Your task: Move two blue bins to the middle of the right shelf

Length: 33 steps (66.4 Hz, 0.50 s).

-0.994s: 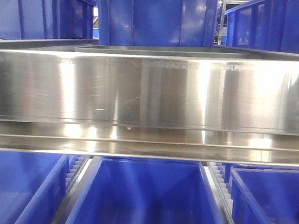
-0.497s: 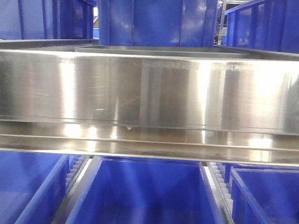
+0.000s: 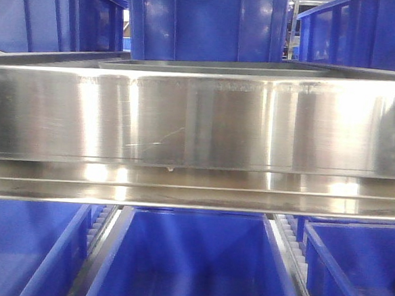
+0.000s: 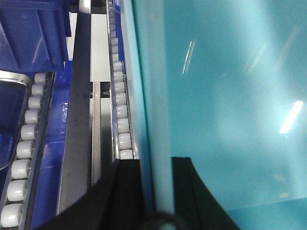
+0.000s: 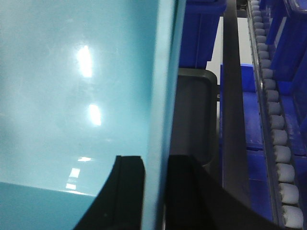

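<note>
We carry the blue bin between both arms: left end effector and right end effector pinch opposite side walls.

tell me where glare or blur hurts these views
Front view: bright vertical glare bands on the steel beam. Left wrist view: the bin wall is washed out teal with light streaks, and the dark fingers look soft. Right wrist view: glare spots on the pale bin wall, fingers out of focus.
</note>
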### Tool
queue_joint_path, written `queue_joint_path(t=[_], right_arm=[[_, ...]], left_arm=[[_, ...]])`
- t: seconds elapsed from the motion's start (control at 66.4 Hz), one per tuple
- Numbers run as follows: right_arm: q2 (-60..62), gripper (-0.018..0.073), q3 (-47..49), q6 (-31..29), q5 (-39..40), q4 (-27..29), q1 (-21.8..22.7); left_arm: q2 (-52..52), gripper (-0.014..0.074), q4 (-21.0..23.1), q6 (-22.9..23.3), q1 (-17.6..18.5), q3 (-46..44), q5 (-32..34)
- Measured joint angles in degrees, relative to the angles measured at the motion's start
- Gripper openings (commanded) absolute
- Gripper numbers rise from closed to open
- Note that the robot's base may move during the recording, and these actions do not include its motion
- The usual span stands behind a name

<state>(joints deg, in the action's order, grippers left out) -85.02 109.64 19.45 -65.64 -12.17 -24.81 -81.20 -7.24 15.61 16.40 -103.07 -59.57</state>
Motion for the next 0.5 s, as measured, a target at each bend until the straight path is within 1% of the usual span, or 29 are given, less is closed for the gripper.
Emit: queue_joint_path(t=[0.497], right_arm=[[0.00, -0.0165, 0.00, 0.00, 0.00, 0.00, 0.00]], left_arm=[[0.00, -0.0111, 0.00, 0.00, 0.09, 0.00, 0.00]])
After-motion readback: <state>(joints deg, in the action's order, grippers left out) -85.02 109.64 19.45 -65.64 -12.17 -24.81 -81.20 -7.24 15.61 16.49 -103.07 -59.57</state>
